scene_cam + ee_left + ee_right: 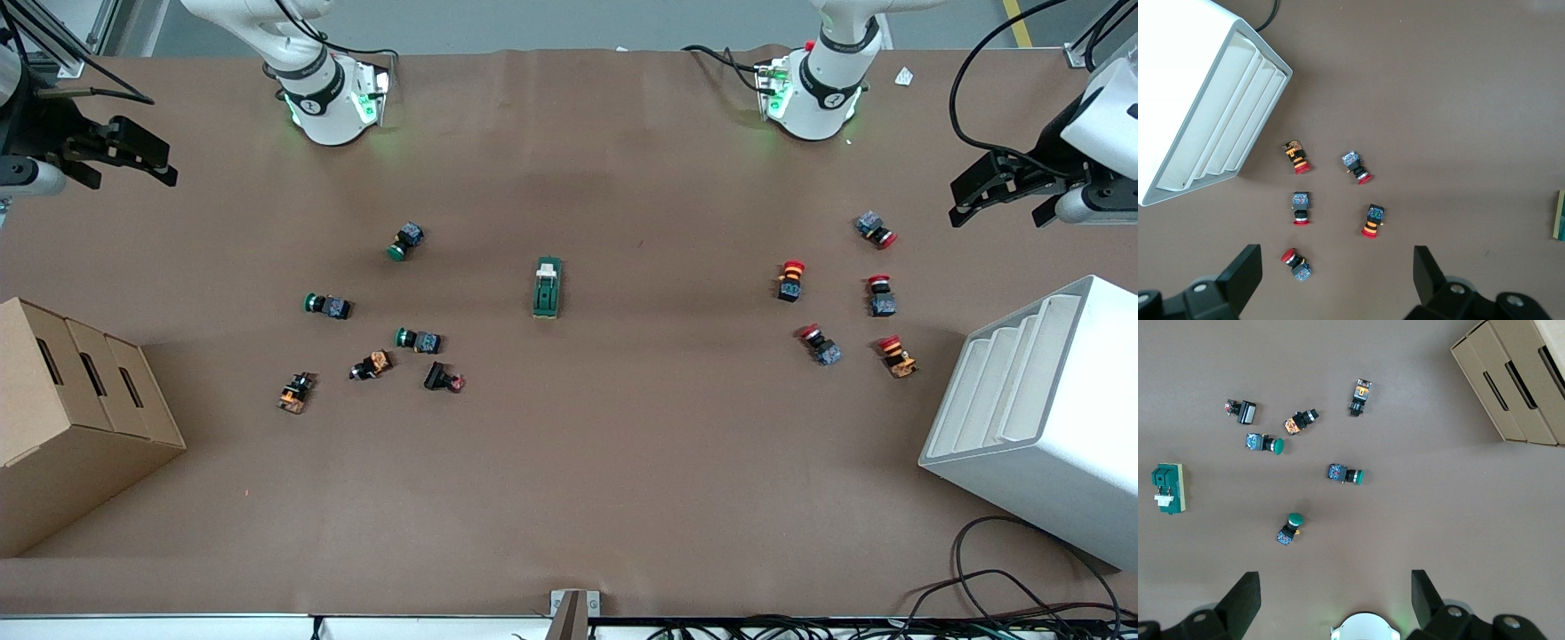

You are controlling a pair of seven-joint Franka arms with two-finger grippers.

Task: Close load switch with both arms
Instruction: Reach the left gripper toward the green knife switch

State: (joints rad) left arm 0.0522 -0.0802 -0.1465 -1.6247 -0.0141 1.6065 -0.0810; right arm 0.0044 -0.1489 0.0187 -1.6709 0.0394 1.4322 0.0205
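The load switch [548, 287] is a dark green block with a cream lever, lying on the brown table at its middle. It also shows in the right wrist view [1169, 488], and its edge shows in the left wrist view [1560, 215]. My left gripper [1000, 203] is open and empty, up in the air at the left arm's end of the table, over the red push-buttons [1300, 208]; the left wrist view [1338, 277] shows its jaws wide apart. My right gripper [129, 164] is open and empty, up over the right arm's end; the right wrist view [1336, 600] shows the same.
Several green and orange push-buttons [418, 340] lie toward the right arm's end, several red ones [790, 279] toward the left arm's end. A cardboard box [71, 418] stands at the right arm's end, a white slotted rack [1040, 409] at the left arm's end.
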